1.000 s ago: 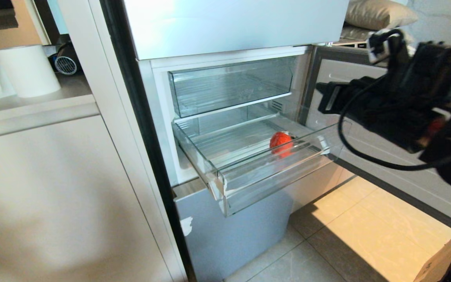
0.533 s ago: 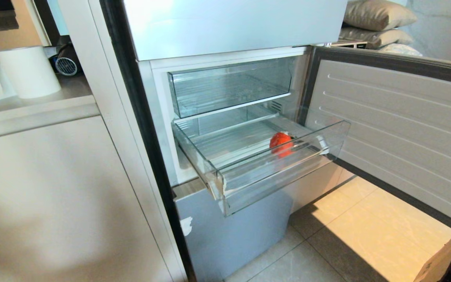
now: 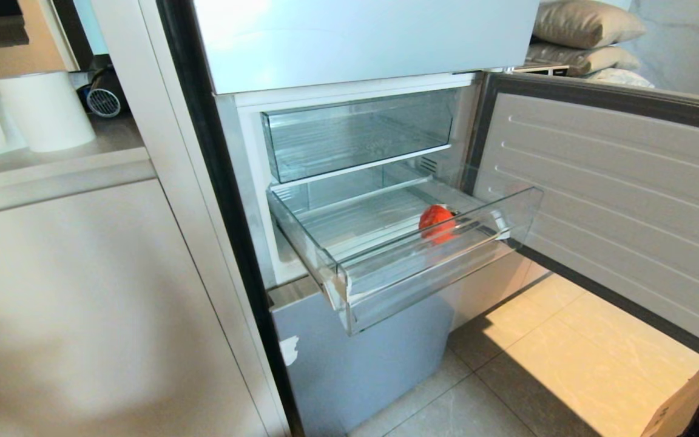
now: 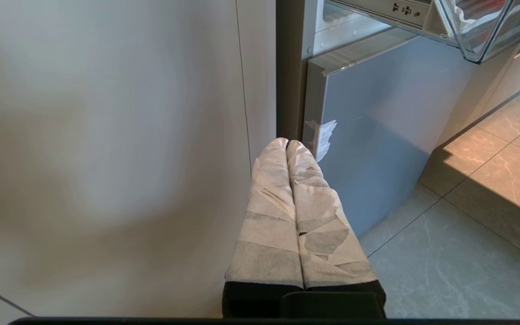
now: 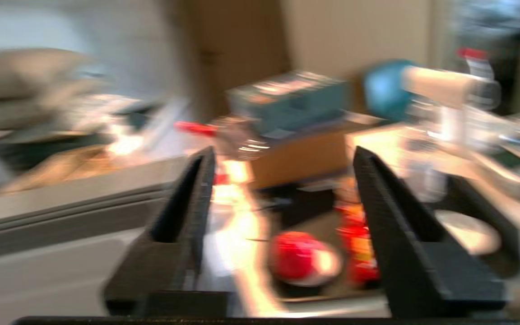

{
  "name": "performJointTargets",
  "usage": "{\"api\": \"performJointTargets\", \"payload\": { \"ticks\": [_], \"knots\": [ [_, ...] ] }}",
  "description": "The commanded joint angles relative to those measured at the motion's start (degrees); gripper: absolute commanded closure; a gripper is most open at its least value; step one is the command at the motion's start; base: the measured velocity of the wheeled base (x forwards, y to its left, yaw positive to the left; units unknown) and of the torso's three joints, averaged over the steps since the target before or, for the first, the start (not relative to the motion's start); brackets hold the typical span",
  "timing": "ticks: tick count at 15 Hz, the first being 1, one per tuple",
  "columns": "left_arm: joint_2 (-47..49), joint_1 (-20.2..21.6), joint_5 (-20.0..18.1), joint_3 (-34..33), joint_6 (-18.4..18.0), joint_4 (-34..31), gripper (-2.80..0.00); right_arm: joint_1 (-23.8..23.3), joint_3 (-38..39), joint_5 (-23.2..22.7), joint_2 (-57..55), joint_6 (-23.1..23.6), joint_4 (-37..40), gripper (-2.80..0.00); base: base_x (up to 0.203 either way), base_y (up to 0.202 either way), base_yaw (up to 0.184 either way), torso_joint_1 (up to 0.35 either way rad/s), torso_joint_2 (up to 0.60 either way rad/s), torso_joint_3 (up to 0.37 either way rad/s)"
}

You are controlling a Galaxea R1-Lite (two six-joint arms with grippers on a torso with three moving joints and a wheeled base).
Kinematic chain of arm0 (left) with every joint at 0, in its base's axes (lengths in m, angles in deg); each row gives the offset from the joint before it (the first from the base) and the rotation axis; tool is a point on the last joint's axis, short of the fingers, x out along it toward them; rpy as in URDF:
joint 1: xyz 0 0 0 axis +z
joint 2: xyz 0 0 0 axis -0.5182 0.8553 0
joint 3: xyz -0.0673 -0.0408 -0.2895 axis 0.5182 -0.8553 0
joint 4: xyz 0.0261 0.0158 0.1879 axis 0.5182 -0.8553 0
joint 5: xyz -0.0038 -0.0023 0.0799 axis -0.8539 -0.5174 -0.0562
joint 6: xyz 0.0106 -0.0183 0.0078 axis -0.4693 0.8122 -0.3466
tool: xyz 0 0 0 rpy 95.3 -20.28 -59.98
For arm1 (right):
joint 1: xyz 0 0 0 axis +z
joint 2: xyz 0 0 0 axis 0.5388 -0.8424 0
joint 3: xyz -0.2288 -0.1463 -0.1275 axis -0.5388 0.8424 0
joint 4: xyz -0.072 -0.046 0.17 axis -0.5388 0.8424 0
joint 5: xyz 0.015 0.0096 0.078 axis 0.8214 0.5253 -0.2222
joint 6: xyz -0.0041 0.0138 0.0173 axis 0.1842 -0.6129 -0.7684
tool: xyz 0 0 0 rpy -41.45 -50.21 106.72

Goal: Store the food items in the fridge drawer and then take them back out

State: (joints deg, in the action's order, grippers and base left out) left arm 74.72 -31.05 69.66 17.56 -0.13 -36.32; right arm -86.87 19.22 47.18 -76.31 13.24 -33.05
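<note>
The fridge drawer [image 3: 422, 273] stands pulled out, a wide shallow clear tray. One round red-orange food item [image 3: 436, 220] lies in it near its right front corner. In the blurred right wrist view my right gripper [image 5: 282, 155] is open, its black fingers wide apart and holding nothing. Beyond them a second red round food item [image 5: 300, 262] rests on a dark surface, apart from both fingers. This arm is outside the head view. My left gripper [image 4: 287, 143] is shut with its taped fingers pressed together, parked low beside the cabinet and the fridge's lower panel.
A taller clear drawer [image 3: 355, 133] sits closed above the open one. The fridge door [image 3: 616, 200] stands open to the right. A white roll [image 3: 43, 109] is on the counter at left, a cardboard box [image 3: 683, 406] on the floor. A blue box [image 5: 291, 101] and a red-orange packet [image 5: 359, 253] lie near the right gripper.
The right arm filled the right side of the head view a second ago and has swung out of it. The food item in the drawer has not moved.
</note>
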Motion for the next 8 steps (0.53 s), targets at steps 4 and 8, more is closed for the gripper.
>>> {"api": "performJointTargets", "payload": {
  "ticks": [4, 8],
  "knots": [
    [0.0, 0.0, -0.1, 0.0, 0.0, 0.0, 0.00, -13.7, -1.0, -12.9, -18.7, -1.3, -0.1, -2.80, 0.000, 0.000, 0.000, 0.000, 0.00, 0.000],
    [0.0, 0.0, 0.0, 0.0, 0.0, 0.0, 0.00, -13.2, 1.8, -16.2, -35.3, -0.6, -9.8, -2.80, 0.000, 0.000, 0.000, 0.000, 0.00, 0.000]
  ]
}}
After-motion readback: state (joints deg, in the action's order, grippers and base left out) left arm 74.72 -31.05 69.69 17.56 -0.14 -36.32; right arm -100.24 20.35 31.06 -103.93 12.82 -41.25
